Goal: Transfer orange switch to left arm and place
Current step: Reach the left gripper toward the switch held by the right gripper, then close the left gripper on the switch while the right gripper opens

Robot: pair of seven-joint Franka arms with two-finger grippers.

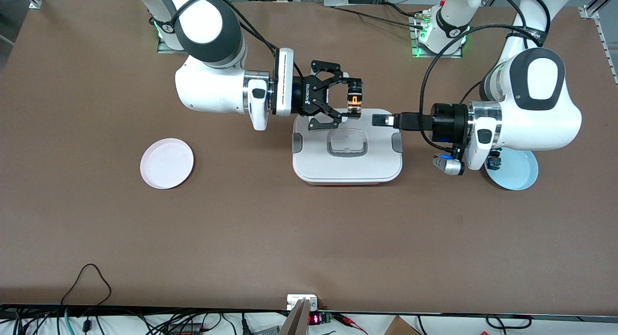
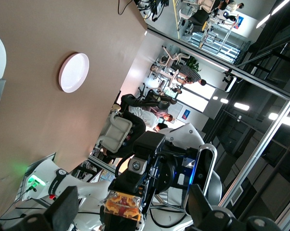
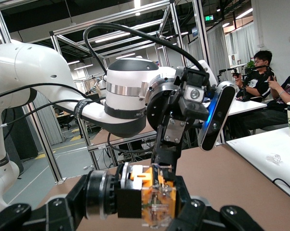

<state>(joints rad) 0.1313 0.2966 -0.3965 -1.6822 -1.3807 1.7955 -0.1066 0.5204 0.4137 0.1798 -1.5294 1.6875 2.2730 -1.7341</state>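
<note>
**Currently: switch held above box, second gripper alongside and released**

Right gripper (image 1: 346, 102), on the arm based at the right arm's end of the surface, reaches level over the edge of the box (image 1: 347, 167) that lies farthest from the front camera. Its jaws are clenched on the orange switch (image 1: 355, 99), which is off the surface and suspended over that same edge. The switch's black barrel and orange section show between the fingertips in the front view. In the right wrist view the orange switch (image 3: 147, 192) lies crosswise in the grip, with the black barrel to one side and the orange and yellowish part in the middle.

Left gripper (image 1: 381, 119) also reaches level from its own end, over the box's corner toward the left arm's end. It sits just beside the switch, not touching it. Its jaws are released: the left wrist view shows both fingers (image 2: 63, 209) standing well apart, with the orange switch (image 2: 122, 204) seen between them.

The box rests on the surface midway between the two arms, lid on, recessed handle upward.

A pink plate (image 1: 167, 162) lies toward the right arm's end. A blue plate (image 1: 516, 173) lies toward the left arm's end, partly covered by the left arm. A small dark item (image 1: 493, 160) sits on the blue plate, too hidden to identify.
</note>
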